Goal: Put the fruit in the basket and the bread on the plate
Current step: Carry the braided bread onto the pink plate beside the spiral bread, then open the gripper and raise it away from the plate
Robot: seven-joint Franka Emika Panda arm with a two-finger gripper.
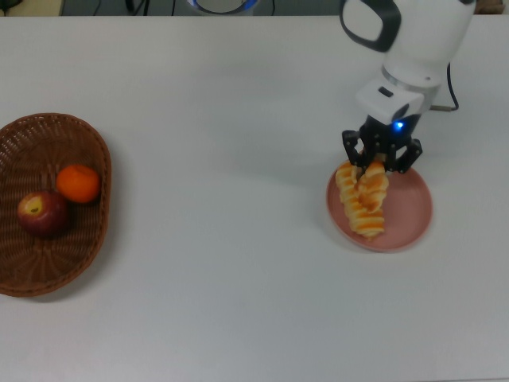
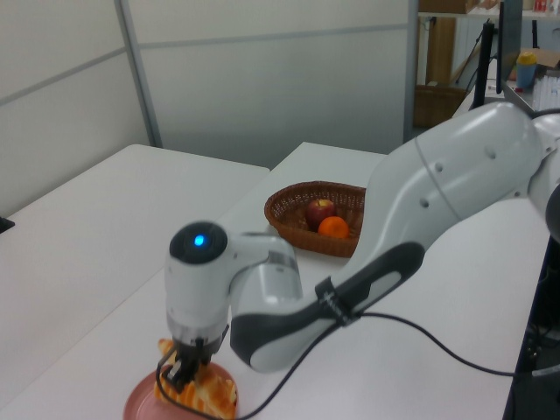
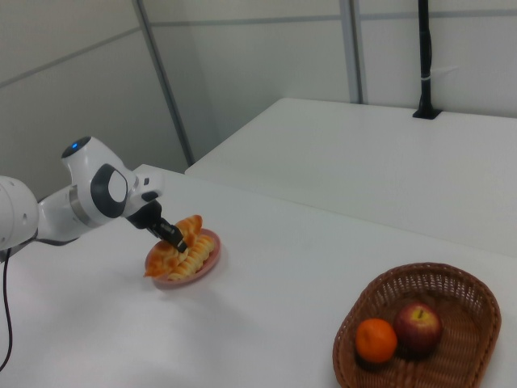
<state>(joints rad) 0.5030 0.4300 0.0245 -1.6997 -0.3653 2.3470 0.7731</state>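
Observation:
My gripper (image 1: pixel 378 157) is shut on the braided golden pastry (image 1: pixel 374 180), one of the two pieces of bread, and holds it low over the pink plate (image 1: pixel 410 204). On the plate lies the striped orange-and-cream roll (image 1: pixel 362 215), partly covered by the pastry. In the right view the pastry (image 3: pixel 192 225) sits tilted above the roll (image 3: pixel 173 260) with the gripper (image 3: pixel 173 235) on its middle. I cannot tell if the two touch. At the top view's left, the wicker basket (image 1: pixel 48 143) holds the fruit: a red apple (image 1: pixel 41 213) and a mandarin (image 1: pixel 78 183).
A white table (image 1: pixel 231 263) carries everything. The arm's white body (image 2: pixel 289 306) and its black cable (image 2: pixel 437 341) stretch across the left view between plate and basket (image 2: pixel 284 206). A second white table (image 3: pixel 388 153) stands behind in the right view.

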